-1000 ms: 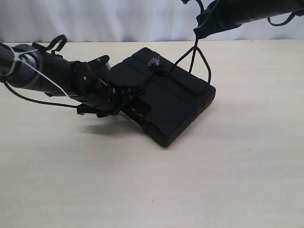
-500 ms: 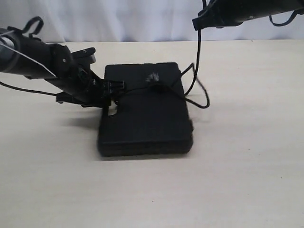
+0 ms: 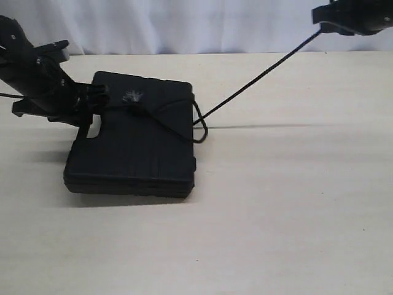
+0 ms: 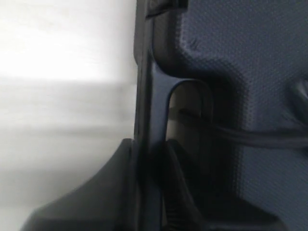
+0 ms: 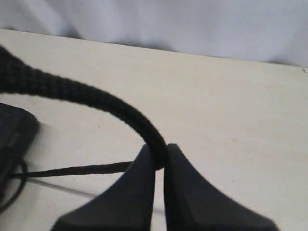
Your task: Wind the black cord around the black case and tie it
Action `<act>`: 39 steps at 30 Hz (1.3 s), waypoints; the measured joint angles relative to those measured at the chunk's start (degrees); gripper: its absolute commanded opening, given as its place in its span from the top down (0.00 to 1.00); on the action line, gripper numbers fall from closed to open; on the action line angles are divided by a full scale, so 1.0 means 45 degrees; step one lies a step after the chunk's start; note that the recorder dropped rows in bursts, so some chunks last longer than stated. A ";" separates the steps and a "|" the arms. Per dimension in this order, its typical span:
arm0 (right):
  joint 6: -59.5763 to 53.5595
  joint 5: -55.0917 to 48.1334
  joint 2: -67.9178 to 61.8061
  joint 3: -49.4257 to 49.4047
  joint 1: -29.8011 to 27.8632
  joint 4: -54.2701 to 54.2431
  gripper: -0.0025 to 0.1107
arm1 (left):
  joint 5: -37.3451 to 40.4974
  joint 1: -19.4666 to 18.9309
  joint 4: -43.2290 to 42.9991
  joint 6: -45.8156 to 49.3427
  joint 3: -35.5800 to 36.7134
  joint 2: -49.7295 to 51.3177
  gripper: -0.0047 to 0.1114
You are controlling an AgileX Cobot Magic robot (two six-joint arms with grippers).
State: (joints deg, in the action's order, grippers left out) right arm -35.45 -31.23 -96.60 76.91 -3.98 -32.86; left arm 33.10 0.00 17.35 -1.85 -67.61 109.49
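The black case (image 3: pixel 132 150) lies flat on the table, left of centre. My left gripper (image 3: pixel 98 98) is shut on its handle edge, seen close up with the case (image 4: pixel 240 72) rim between the fingers of the left gripper (image 4: pixel 149 149). The black cord (image 3: pixel 258 80) has its frayed grey tuft (image 3: pixel 131 96) on the lid, crosses the top, loops at the case's right side, then runs taut up to my right gripper (image 3: pixel 319 26). The right gripper (image 5: pixel 160 156) is shut on the cord (image 5: pixel 72 89), high above the table.
A pale wooden table (image 3: pixel 276 215) spreads to the right and in front of the case. A white backdrop (image 3: pixel 184 24) closes the far edge. The left arm's thin black cable trails beside the arm at the left border.
The left gripper has swung and dragged the case leftward, turning it square. The right gripper has moved right, pulling the slack cord into a straight taut line.
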 measured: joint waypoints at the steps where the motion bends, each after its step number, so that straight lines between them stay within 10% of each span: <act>1: 0.0070 -0.0077 -0.0001 -0.0143 -0.0434 0.0000 0.94 | 0.0025 -0.0208 0.0023 -0.0040 0.0000 0.0000 0.96; 13: 0.0132 0.0260 -0.0788 -0.1848 -0.3009 -0.0118 0.94 | 0.0486 -0.0888 0.0224 -0.0038 0.0000 0.0000 0.96; 39: 0.0185 0.2755 -0.3720 -0.2712 -0.3602 -0.0454 0.94 | -0.0830 -0.0816 -0.0058 0.0070 -0.0030 0.1004 0.96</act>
State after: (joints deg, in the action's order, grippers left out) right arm -34.62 -18.83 -113.34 64.71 -20.19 -34.91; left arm 29.37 -3.67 17.09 -1.54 -67.75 114.00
